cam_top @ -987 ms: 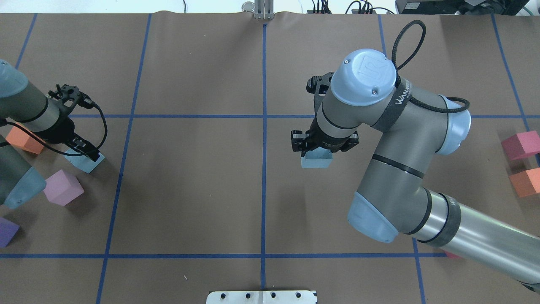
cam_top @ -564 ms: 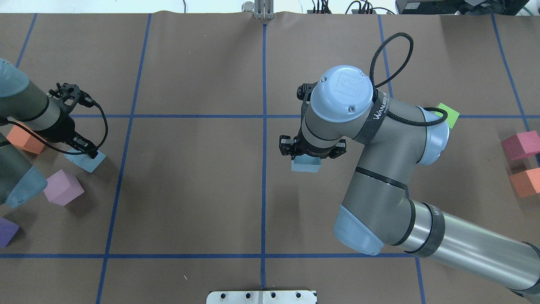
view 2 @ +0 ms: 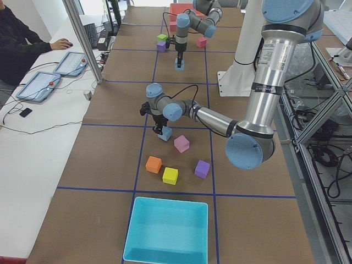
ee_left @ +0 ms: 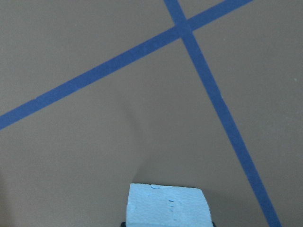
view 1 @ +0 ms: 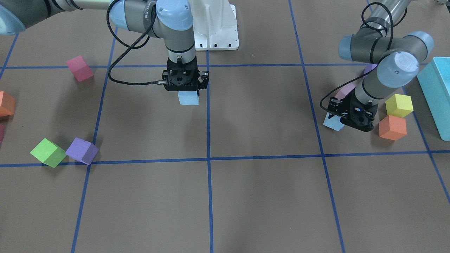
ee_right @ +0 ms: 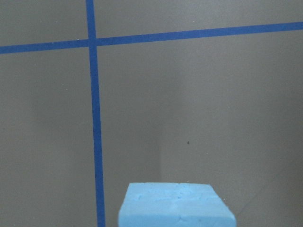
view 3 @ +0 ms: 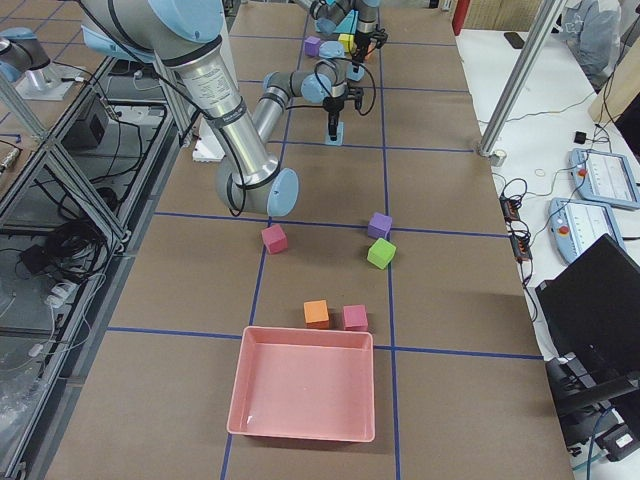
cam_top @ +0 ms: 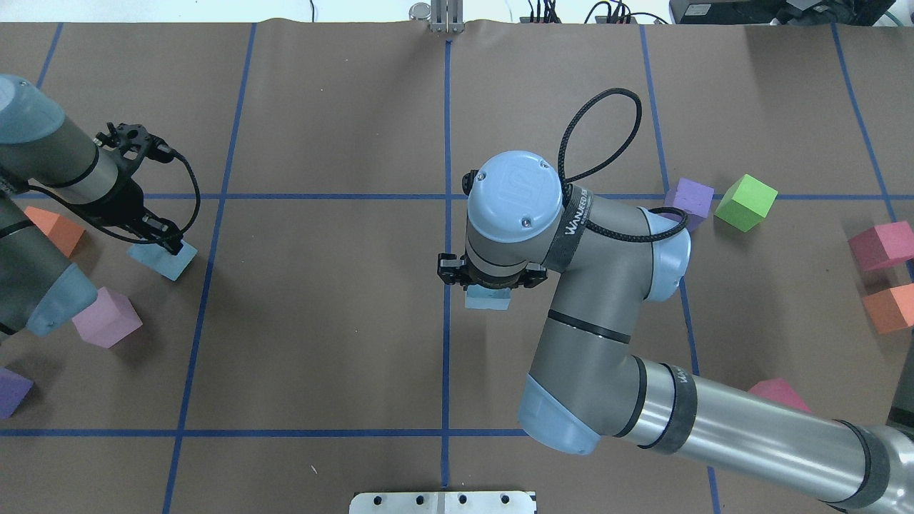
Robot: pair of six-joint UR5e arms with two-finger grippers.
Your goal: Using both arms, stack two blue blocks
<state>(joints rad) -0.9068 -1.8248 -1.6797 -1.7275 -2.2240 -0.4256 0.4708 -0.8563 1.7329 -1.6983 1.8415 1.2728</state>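
Seen from overhead, the right arm (cam_top: 721, 425) enters from the lower right with its elbow bent and its wrist pointing straight down at frame centre. The right gripper (view 1: 187, 90) is clamped on a blue block (view 1: 188, 98). At the left edge, the left arm (cam_top: 50, 168) points the left gripper (cam_top: 164, 243) straight down, which pinches another blue block (cam_top: 168, 262).

— Room in the middle?
— Lots. Just flat brown table (view 1: 260, 116) and tape lines between the right gripper (view 1: 188, 93), clamped on the right blue block (view 1: 188, 99), and the left gripper (cam_top: 170, 246), clamped on the left blue block (cam_top: 161, 261).
— Tight anywhere?
— Yes, by the left gripper. Orange cube (view 1: 392, 127) and yellow cube (view 1: 398, 105) just beside, pink cube (view 1: 346, 90) near, big teal box (view 1: 436, 95) farther out.
— Behind the right gripper?
— White pedestal (view 1: 214, 24), well apart.
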